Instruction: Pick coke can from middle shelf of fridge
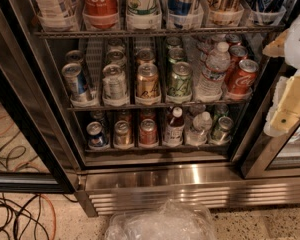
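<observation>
Tool (290,101) at the right edge of the view, held at mid height; pale cream and white parts, partly cut by the frame.

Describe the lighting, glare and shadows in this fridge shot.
Camera view: warm, dim light overall; a bright glare band runs along the steel base of the fridge; the bottom shelf lies in deeper shadow than the middle shelf; the coke can, at the middle shelf's right end, reads clearly red; the gripper, at the frame's right edge beside it, looks washed pale.
</observation>
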`<move>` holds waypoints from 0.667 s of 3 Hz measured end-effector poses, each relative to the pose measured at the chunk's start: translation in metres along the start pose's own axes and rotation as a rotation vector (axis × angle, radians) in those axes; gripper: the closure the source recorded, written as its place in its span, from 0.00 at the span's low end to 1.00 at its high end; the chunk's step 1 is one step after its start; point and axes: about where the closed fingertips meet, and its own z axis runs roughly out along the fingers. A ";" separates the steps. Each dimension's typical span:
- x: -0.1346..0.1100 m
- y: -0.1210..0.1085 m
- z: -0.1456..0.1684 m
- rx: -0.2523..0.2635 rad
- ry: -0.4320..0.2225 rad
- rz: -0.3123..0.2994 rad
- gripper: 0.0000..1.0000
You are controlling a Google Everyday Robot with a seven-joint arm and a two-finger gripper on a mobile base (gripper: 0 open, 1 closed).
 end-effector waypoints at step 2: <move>-0.002 0.000 0.000 0.009 -0.025 0.013 0.00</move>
